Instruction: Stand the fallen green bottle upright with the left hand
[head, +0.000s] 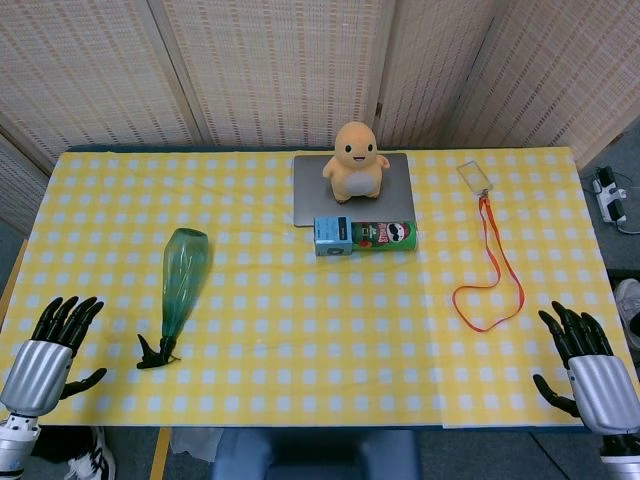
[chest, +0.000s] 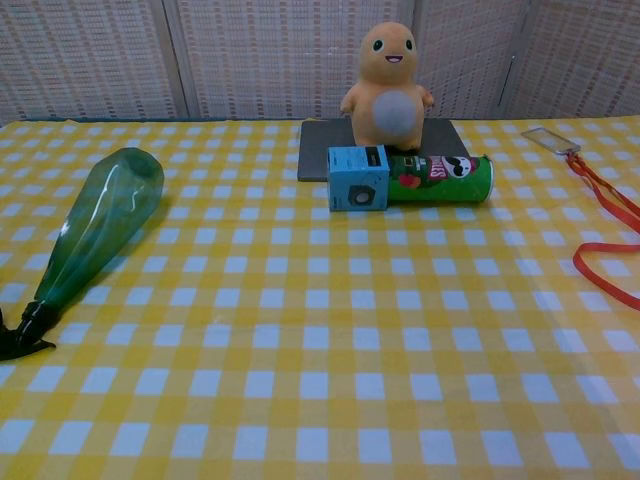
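Observation:
The green bottle (head: 182, 280) lies on its side on the yellow checked tablecloth (head: 300, 340), its black spray cap pointing toward the near edge and its wide base toward the back. In the chest view the bottle (chest: 95, 230) stretches along the left side. My left hand (head: 55, 345) hovers at the near left corner, fingers spread, holding nothing, a short way left of the cap. My right hand (head: 585, 360) hovers at the near right corner, fingers spread and empty. Neither hand shows in the chest view.
An orange plush toy (head: 354, 160) sits on a grey pad (head: 352, 195) at the back centre. In front lie a green chips can (head: 385, 236) and a blue box (head: 332, 237). An orange lanyard (head: 492, 275) with a badge lies at the right.

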